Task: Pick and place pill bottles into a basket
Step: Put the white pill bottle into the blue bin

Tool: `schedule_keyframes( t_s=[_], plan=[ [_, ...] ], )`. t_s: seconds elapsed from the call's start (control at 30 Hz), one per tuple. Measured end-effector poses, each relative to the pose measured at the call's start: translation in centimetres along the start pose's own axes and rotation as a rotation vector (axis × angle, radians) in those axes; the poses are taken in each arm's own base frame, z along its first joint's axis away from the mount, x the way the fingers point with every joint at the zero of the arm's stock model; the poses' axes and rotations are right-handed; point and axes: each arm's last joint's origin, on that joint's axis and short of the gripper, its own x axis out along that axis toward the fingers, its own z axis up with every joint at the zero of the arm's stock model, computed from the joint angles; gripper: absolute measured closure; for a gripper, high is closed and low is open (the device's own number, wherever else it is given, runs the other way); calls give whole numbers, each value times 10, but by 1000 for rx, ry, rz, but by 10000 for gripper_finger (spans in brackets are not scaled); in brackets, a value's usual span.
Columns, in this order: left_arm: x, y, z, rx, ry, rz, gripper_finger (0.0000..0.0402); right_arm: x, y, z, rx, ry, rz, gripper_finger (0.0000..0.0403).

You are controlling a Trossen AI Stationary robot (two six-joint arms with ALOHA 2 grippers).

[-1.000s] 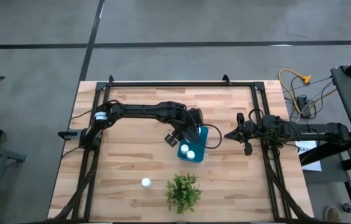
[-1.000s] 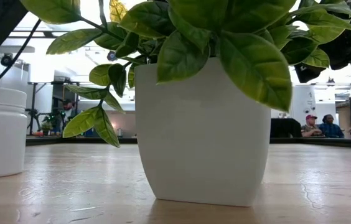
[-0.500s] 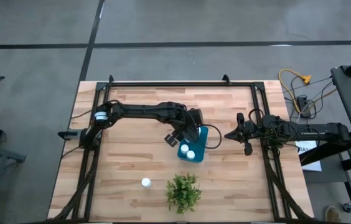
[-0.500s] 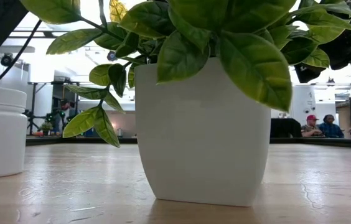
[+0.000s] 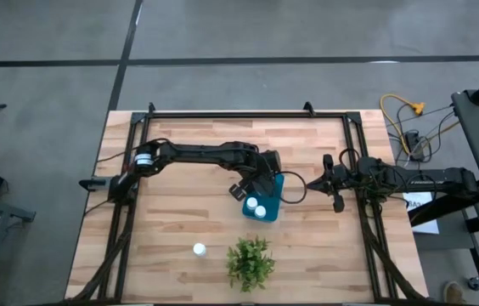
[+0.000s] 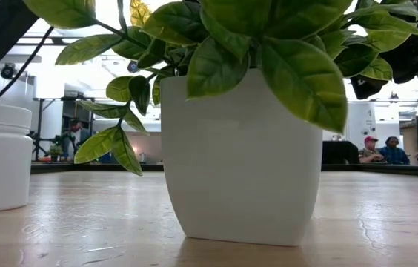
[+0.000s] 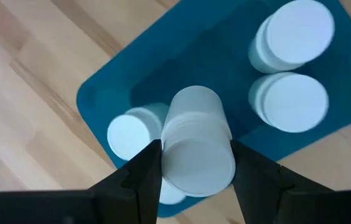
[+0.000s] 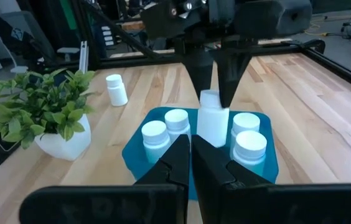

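My left gripper [image 5: 261, 189] is shut on a white pill bottle [image 7: 197, 149] and holds it upright over the middle of the teal basket [image 7: 188, 56]. The right wrist view shows that bottle [image 8: 210, 118] hanging from the left gripper [image 8: 214, 93] among several capped bottles standing in the basket [image 8: 269, 168]. One more pill bottle [image 5: 199, 249] stands loose on the table's near left and also shows in the low view [image 6: 0, 156]. My right gripper [image 5: 314, 183] waits shut just right of the basket [image 5: 275, 183].
A leafy plant in a white pot [image 5: 250, 262] stands near the front edge, just in front of the basket, and fills the low view [image 6: 242, 156]. Black frame rails [image 5: 222, 115] border the wooden table. People sit far off in the room behind.
The left arm has edged slightly rightward over the basket with the bottle still in its grip. The right arm has not moved.
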Motion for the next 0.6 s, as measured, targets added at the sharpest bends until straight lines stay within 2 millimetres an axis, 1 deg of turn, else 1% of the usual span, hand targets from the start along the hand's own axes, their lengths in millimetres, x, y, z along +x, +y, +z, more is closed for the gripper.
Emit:
schedule_keyframes(
  t_s=[0.03,0.13,0.27,0.47,0.6],
  plan=[
    [3,0,1,10,-2,2,255,0,0,0,-2,1,0,394],
    [3,1,2,19,-9,10,255,0,0,0,-1,2,-1,394],
    [-3,4,6,25,-28,32,255,0,0,-1,-1,7,-2,394],
    [-21,8,19,41,-133,44,255,0,0,-2,0,8,-2,394],
    [-20,7,21,24,-135,39,255,0,0,-3,8,11,-3,394]
  ],
)
